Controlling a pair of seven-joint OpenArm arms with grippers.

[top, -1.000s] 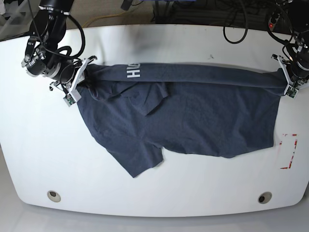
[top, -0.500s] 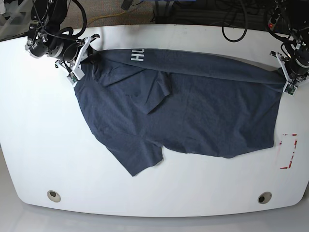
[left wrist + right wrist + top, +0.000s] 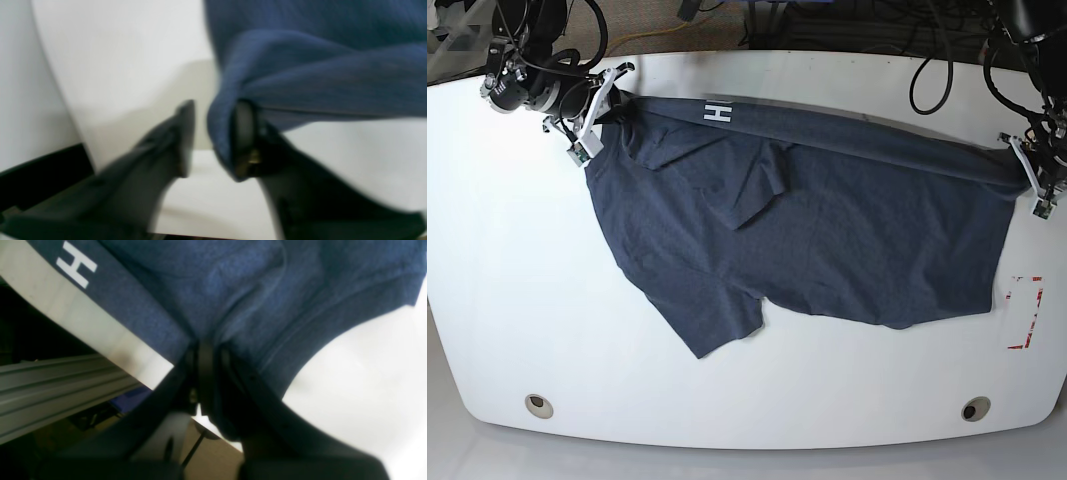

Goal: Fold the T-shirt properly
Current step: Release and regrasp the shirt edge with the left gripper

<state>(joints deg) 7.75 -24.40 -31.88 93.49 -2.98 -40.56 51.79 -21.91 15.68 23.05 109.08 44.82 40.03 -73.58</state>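
— Where the T-shirt (image 3: 827,240) lies spread on the white table (image 3: 507,300), what print reads?
— Only a white "H" (image 3: 76,264). The right gripper (image 3: 205,356) pinches the fabric; the left gripper (image 3: 213,133) stands parted, cloth draped on one finger (image 3: 243,133).

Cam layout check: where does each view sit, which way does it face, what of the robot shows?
Base: high over the white table, looking down; the T-shirt spread out, right gripper on the view's left, left gripper on its right.
Left wrist: on the left arm, looking along its parted fingers; a T-shirt edge lies against one.
Right wrist: on the right arm, looking along its gripper, shut on fabric.
Shared: the letter H shows in right wrist and base.
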